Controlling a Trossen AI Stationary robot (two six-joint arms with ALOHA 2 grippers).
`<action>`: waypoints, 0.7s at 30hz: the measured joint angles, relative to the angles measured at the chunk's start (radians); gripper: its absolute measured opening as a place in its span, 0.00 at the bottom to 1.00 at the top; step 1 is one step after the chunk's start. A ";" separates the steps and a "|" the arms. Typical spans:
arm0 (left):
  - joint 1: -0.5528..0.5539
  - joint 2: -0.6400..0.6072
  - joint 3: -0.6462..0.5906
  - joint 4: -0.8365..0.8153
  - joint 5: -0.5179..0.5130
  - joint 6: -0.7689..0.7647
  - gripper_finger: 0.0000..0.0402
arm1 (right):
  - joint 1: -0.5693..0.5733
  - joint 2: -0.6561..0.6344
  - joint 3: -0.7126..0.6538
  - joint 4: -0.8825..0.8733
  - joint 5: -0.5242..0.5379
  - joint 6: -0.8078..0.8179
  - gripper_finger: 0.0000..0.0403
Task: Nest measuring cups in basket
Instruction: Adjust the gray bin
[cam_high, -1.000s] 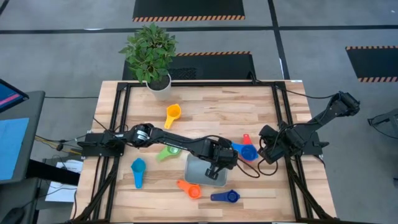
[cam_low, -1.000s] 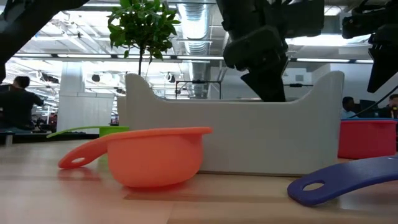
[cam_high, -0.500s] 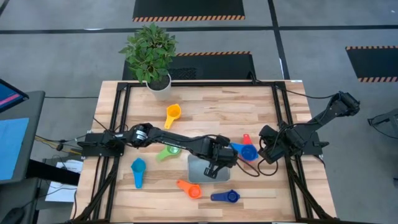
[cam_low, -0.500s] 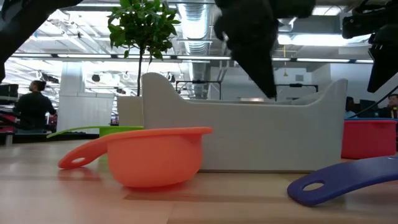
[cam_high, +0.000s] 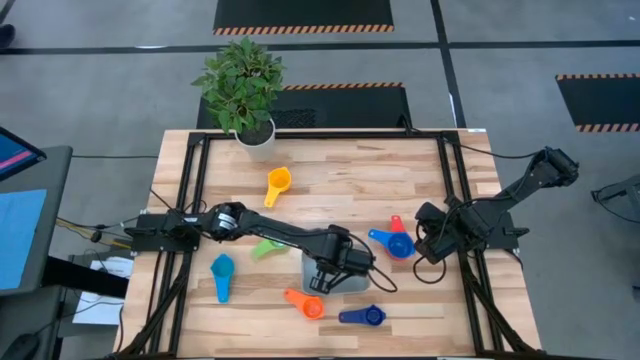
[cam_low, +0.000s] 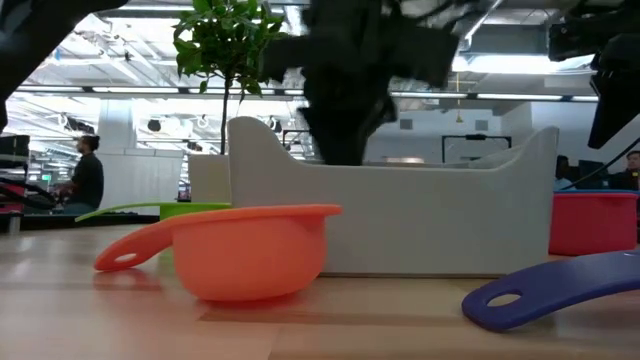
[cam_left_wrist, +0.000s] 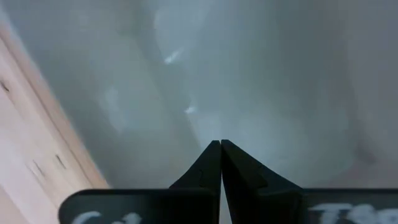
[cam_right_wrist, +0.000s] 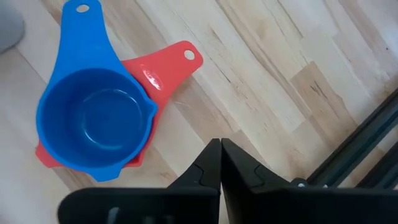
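High view: left gripper (cam_high: 335, 272), shut and empty, probably nudges the basket (cam_high: 352, 283); next, fetch a cup.

Closed end effector (cam_left_wrist: 220, 144) (inside basket (cam_left_wrist: 261, 74))

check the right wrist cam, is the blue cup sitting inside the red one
Yes, the blue cup sits nested in the red cup, whose rim and handle show around it.
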 joint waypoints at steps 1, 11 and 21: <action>0.000 0.002 -0.008 -0.020 -0.005 -0.010 0.00 | 0.000 0.000 0.000 0.002 0.000 0.000 0.08; 0.000 0.001 -0.009 -0.180 -0.055 -0.090 0.00 | 0.000 0.000 0.000 0.012 0.000 0.000 0.06; 0.000 0.001 -0.009 -0.166 -0.061 -0.080 0.00 | 0.000 0.000 0.000 0.026 0.000 0.000 0.08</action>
